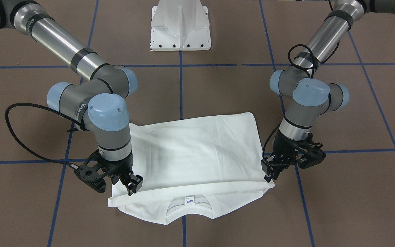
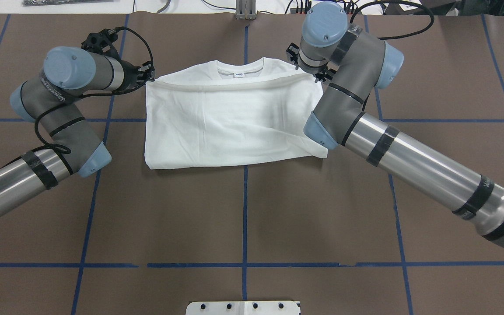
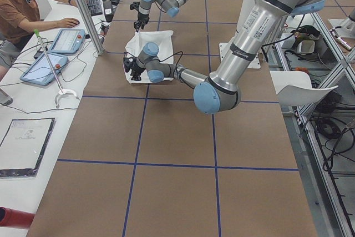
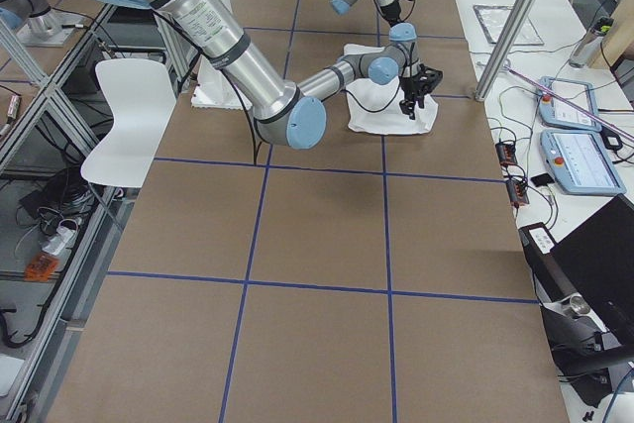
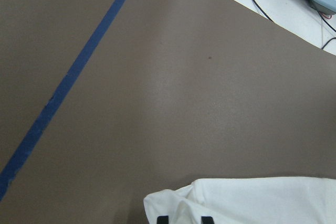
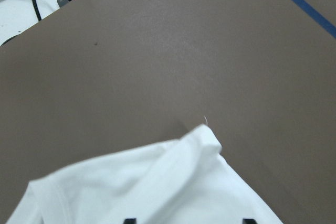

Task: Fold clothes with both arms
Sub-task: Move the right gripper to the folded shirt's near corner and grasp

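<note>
Fingertips [image 5: 163, 220] of the left gripper [image 1: 268, 175] stand close together with a bunched corner of the white T-shirt [image 1: 197, 151] lying loose between them. Fingertips [image 6: 130, 221] of the right gripper [image 1: 134, 185] stand wide apart, parted over the opposite corner, with cloth lying between them but not squeezed.

The T-shirt lies on the brown table [image 1: 218, 89], straddling the central line of blue tape [image 1: 181, 85], on the side away from the robot's white pedestal base [image 1: 181, 27]. It is folded in half crosswise. The top layer's loose edge runs from one gripper to the other, just short of the ribbed collar [image 1: 189, 206], so the collar and its small neck label [image 1: 189, 199] stay uncovered. The folded edge faces the robot; the collar faces away from it. A few soft creases cross the top layer. No sleeves or printed text show.

The left arm [image 2: 59, 113] and the right arm [image 2: 357, 109] reach in from either side, wrists bent downward, each gripper low at its own end of the loose edge.

A seated person [image 3: 16, 4] in a brown top works at a desk beyond the table's far edge.
</note>
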Action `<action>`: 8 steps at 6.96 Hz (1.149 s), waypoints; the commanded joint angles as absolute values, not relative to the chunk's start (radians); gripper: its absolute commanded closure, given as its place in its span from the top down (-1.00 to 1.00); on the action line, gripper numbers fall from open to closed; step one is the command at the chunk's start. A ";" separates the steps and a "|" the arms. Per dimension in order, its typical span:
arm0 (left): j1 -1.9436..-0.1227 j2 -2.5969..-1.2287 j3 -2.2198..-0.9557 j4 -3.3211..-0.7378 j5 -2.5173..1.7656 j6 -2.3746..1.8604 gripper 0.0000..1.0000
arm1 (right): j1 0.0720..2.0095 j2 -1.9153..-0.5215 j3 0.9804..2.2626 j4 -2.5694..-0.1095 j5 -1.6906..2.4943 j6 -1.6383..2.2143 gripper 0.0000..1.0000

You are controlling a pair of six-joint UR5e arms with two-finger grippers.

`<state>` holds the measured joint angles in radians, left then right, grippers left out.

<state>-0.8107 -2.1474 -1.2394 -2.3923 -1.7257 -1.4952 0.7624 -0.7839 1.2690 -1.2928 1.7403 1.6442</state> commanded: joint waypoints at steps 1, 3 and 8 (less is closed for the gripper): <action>-0.811 -2.117 -1.244 -2.422 -1.726 -1.491 -0.27 | 0.656 -1.053 1.641 -1.295 1.744 1.740 1.00; -0.811 -2.097 -1.244 -2.447 -1.724 -1.491 -0.27 | 0.580 -1.126 1.696 -1.284 1.721 1.920 1.00; -0.811 -2.098 -1.255 -2.445 -1.718 -1.491 -0.27 | 0.546 -1.154 1.684 -1.284 1.723 2.123 -0.63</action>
